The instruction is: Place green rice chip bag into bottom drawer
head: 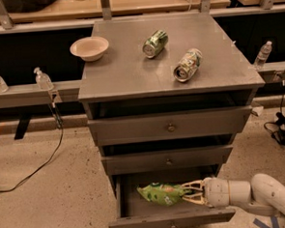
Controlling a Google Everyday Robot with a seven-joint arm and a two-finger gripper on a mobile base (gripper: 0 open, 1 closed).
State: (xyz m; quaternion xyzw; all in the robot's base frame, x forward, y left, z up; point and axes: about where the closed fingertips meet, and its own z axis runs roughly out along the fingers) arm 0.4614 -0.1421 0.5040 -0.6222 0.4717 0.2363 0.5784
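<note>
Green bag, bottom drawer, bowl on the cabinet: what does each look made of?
The green bag looks like thin glossy plastic film, going by its crinkles. The bottom drawer looks like grey matte painted metal: flat thin panels. The bowl is pale and dull, perhaps paper or plastic. The gripper, over the open drawer, holds the bag's right end.
</note>
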